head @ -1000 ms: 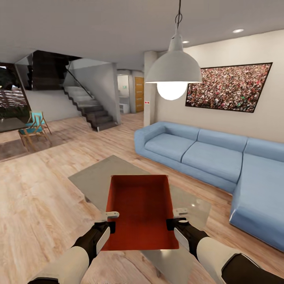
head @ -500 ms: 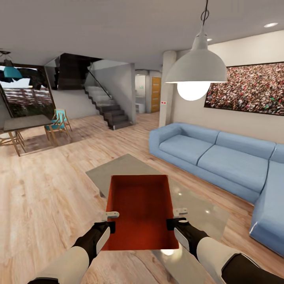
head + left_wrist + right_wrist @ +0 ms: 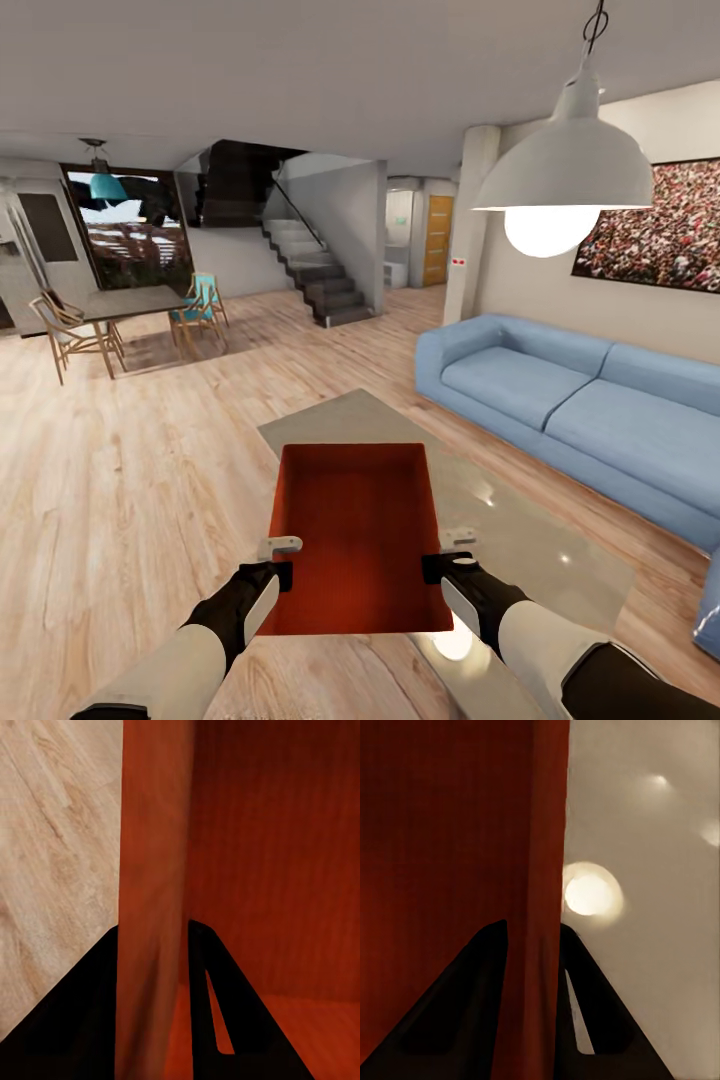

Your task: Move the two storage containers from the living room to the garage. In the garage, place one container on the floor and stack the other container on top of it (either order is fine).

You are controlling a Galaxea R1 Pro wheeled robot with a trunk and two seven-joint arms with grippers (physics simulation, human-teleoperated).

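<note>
Between my two arms, low in the head view, I hold one storage container (image 3: 355,540) — a red-orange, open-top rectangular bin with plain, slightly tapered walls and a bare inside, its long side running away from me. My left gripper (image 3: 283,560) has its jaws clamped on the bin's left wall, one dark finger (image 3: 75,1020) outside and the other inside, as the left wrist view shows; my right gripper (image 3: 448,553) has its jaws clamped on the right wall the same way, the wall passing between the two dark fingers (image 3: 472,1005). The bin hangs above the left edge of a glass tabletop (image 3: 520,540) that mirrors the lamp as a bright spot. Around it lies the living room: light wood-plank floor (image 3: 130,500), a light blue sofa (image 3: 560,400) to the right, a white pendant lamp (image 3: 565,175) overhead, a crowd picture (image 3: 660,240) on the wall. Farther off stand a dark staircase (image 3: 320,270) and a dining table (image 3: 120,305) with chairs — one of them teal.
</note>
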